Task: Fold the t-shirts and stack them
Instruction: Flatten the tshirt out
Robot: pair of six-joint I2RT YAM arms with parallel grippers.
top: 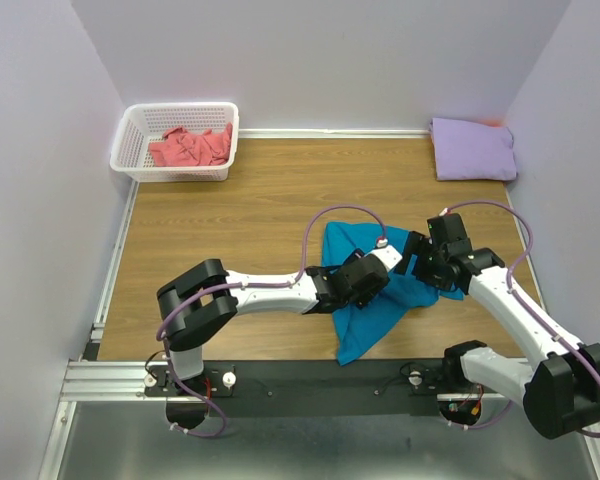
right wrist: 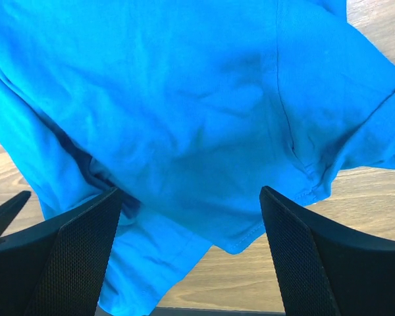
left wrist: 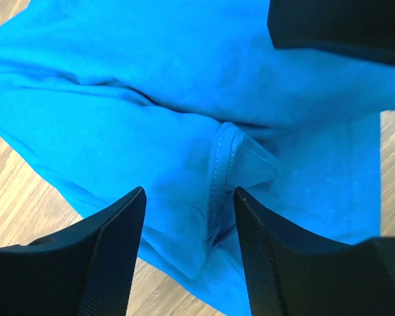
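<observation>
**Left arm** (top: 270, 292): white shell links joined by bulky black joint housings. A thin lavender left cable (top: 332, 212) runs outside the shell in loose loops between joints.

**Right arm** (top: 520, 312): same build, with white links and black housings. Its own lavender right cable (top: 480, 204) is routed outside the shell.

**Bases:** the left base (top: 187, 372) and right base (top: 470, 365) are dark, with small red and white fittings beside them.

**Left pincer** (left wrist: 189, 194): two matte black fingers (left wrist: 112, 263) taper to blunt tips. Their inner faces carry a fine grid texture.

**Right pincer** (right wrist: 191, 192): identical black fingers (right wrist: 316, 263) with the same fine grid texture on the inner faces.
</observation>
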